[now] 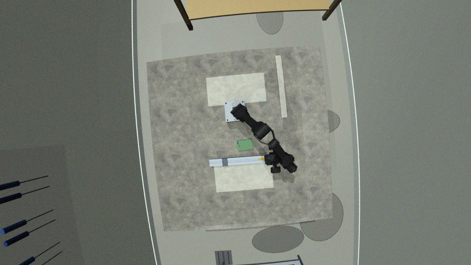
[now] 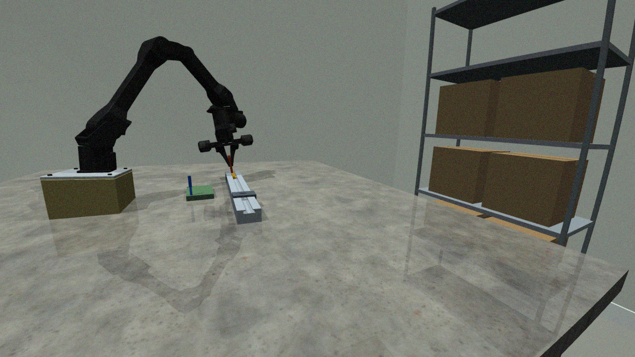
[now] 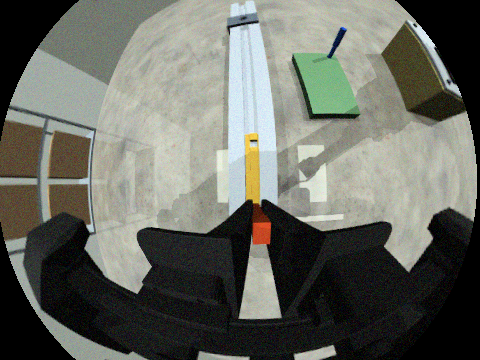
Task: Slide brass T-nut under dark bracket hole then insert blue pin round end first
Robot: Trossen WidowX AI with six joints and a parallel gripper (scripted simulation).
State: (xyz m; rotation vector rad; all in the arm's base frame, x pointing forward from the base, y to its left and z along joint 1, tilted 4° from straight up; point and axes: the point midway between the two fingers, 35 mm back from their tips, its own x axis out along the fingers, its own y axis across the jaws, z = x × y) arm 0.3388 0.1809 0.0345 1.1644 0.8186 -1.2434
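Gripper: the parallel-jaw gripper (image 2: pixel 231 165) (image 3: pixel 256 204) is closed to a narrow gap, with the orange handle (image 2: pixel 229 160) (image 3: pixel 261 232) pinched between its fingers.
T-nut: the brass T-nut (image 1: pixel 261 159) (image 2: pixel 233 175) (image 3: pixel 252 170) is at the far end of the rail in the exterior view, lined up with the slot. I cannot tell if it is already under the lips.
Rail: the aluminum rail (image 1: pixel 245 160) (image 2: pixel 244 205) (image 3: pixel 237 100) lies on the table, its slot running toward the bracket.
Bracket: the dark bracket (image 1: pixel 225 163) (image 2: pixel 249 194) (image 3: pixel 235 23) crosses the near part of the rail, well apart from the nut.
Pin: the blue pin (image 1: pixel 238 144) (image 2: pixel 190 185) (image 3: pixel 337 42) stands in the green tray (image 1: pixel 245 145) (image 2: pixel 204 192) (image 3: pixel 327 87), left of the rail.
Done: the nut is picked up and brought to the slot.
Left: to finish the seating if it is needed, slide the nut under the bracket hole, release it, then take the pin and push it down. The task is, I judge, in its first half.
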